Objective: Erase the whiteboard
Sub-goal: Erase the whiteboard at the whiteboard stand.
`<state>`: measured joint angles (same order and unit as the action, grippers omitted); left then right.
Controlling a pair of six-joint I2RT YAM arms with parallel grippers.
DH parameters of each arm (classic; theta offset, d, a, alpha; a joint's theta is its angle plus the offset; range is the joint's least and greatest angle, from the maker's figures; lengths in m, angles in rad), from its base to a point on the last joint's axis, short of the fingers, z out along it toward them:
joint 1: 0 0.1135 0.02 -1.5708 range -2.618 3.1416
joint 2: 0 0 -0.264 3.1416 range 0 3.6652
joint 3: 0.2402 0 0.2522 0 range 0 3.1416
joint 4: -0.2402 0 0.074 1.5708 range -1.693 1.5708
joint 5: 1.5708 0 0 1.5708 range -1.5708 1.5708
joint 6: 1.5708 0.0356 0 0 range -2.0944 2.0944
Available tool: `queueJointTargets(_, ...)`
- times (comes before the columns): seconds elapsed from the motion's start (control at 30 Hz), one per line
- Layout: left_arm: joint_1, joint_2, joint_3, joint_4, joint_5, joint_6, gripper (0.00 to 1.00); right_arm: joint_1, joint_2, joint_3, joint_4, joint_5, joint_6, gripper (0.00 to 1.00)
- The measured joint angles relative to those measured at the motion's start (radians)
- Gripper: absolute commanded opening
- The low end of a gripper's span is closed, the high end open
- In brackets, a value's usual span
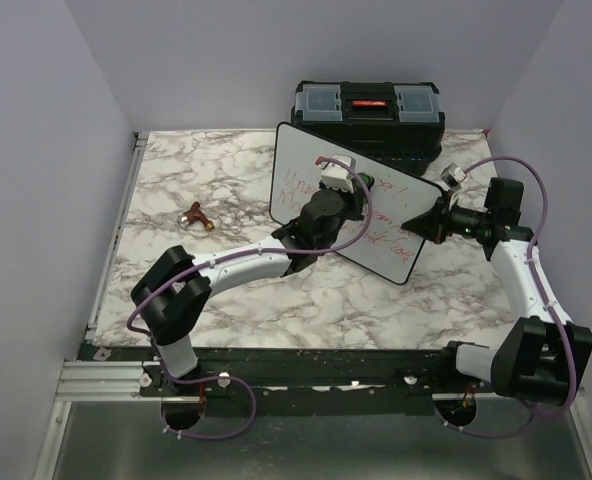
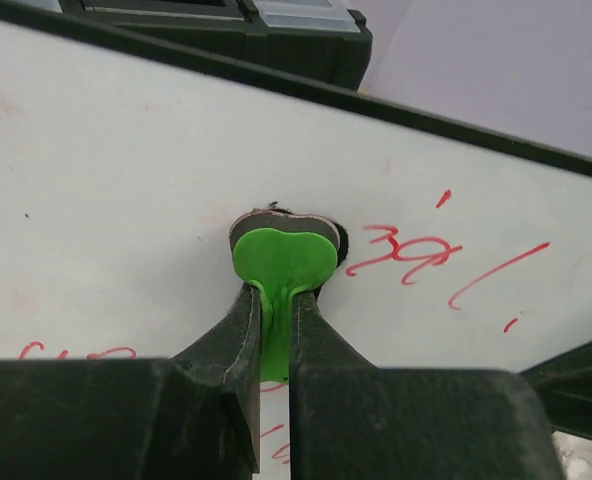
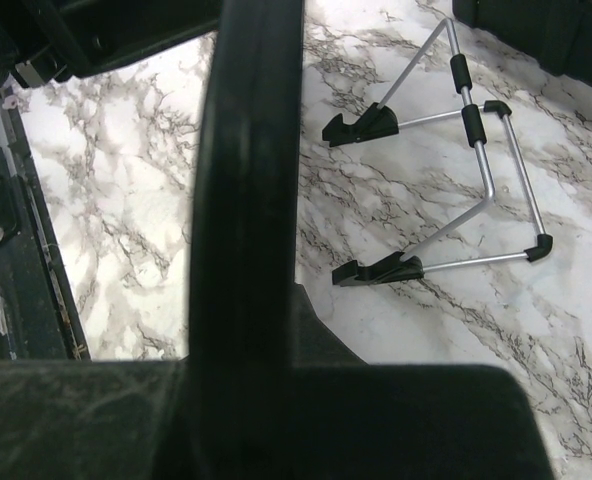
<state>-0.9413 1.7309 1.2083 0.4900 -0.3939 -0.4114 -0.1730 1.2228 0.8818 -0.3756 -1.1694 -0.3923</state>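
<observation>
The whiteboard (image 1: pixel 301 165) stands tilted up off the table, its white face toward my arms and red marker lines (image 2: pixel 406 255) across it. My left gripper (image 2: pixel 276 300) is shut on a small green eraser (image 2: pixel 281 258) by its stem. The eraser's dark pad lies against the whiteboard (image 2: pixel 126 180) near the top middle. My right gripper (image 1: pixel 423 222) is shut on the board's right edge. In the right wrist view the board's black frame (image 3: pixel 246 150) runs straight up between the jaws and hides the right gripper (image 3: pixel 251 350) tips.
A black toolbox (image 1: pixel 368 110) with a red latch sits behind the board. A small red and brass object (image 1: pixel 197 214) lies on the marble table (image 1: pixel 356 305) at the left. A wire stand with black feet (image 3: pixel 466 190) lies on the marble beyond the board.
</observation>
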Motion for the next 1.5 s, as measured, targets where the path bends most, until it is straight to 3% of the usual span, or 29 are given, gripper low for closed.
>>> queueJointTargets(0.27, -0.015, 0.001, -0.011, 0.006, -0.003, 0.032, 0.0, 0.0, 0.0, 0.0, 0.0, -0.002, -0.008, 0.01)
queueJointTargets(0.53, -0.023, 0.003, 0.09, -0.142, -0.006, 0.135, 0.0, 0.0, -0.002, 0.0, 0.0, -0.002, -0.009, 0.01)
queueJointTargets(0.87, -0.026, 0.007, 0.15, -0.167, 0.034, 0.18, 0.0, 0.005, -0.008, 0.0, -0.005, -0.001, -0.019, 0.01)
queueJointTargets(1.5, -0.023, 0.02, 0.009, 0.023, 0.133, 0.132, 0.0, 0.001, -0.007, 0.0, -0.007, 0.005, 0.01, 0.01)
